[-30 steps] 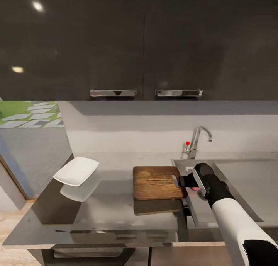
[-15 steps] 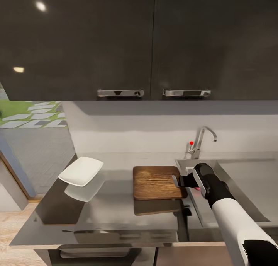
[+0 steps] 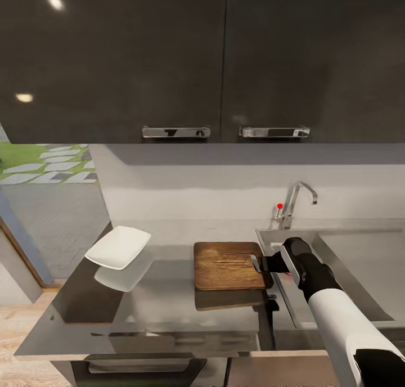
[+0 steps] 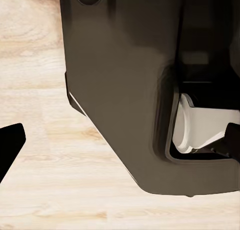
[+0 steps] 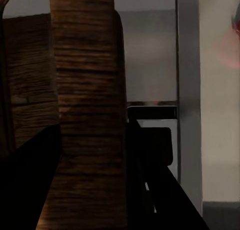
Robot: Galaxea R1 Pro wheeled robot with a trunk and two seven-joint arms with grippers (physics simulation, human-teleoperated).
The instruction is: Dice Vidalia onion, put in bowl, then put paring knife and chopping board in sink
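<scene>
Dark brown wood marks the chopping board, which is held up just above the glossy grey countertop, its right end at the rim of the sink. The right gripper comes in from 3 o'clock of the board and its fingers are clamped on the board's right end; in the right wrist view the grained handle bar of the chopping board stands between the two dark fingers, with the slot showing beside it. The steel basin sits at 3 o'clock of the board, and a chrome tap with a red knob rises at the basin's far edge, about 1 o'clock of the board. The white bowl rests on the countertop at 9 o'clock of the board, well apart from it, its reflection showing in the slab. In the left wrist view the left gripper's two dark fingertips are wide apart, one over a pale wood floor and one over the robot's dark base.
</scene>
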